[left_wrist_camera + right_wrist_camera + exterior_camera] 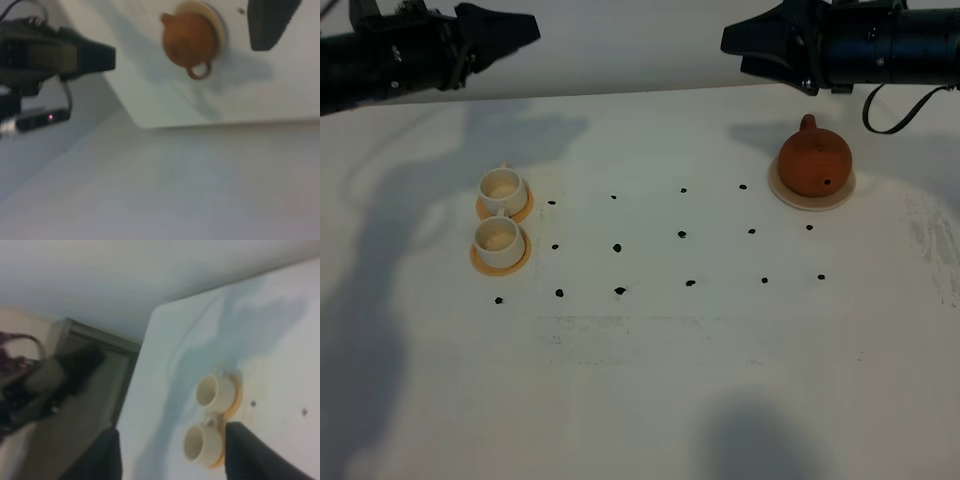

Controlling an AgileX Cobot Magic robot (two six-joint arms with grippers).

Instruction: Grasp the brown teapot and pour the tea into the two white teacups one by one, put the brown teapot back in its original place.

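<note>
The brown teapot (813, 160) stands upright on its pale tan coaster (836, 197) at the back right, and also shows in the left wrist view (190, 37). The two white teacups (503, 187) (498, 236) sit on orange-tan saucers at the left, one behind the other, and also show in the right wrist view (212, 390) (200, 442). Their insides look pale, and no tea shows. My left gripper (515, 30) hovers high at the back left, with only one finger (270, 22) in its wrist view, far off centre. My right gripper (740, 38) hovers behind the teapot, its fingers (107, 455) about half open and empty.
The white table (650, 380) carries a grid of small black dots (617, 247) between the cups and the teapot. Its far edge runs just under both arms. In the right wrist view, dark objects and a floor lie beyond the table's left edge.
</note>
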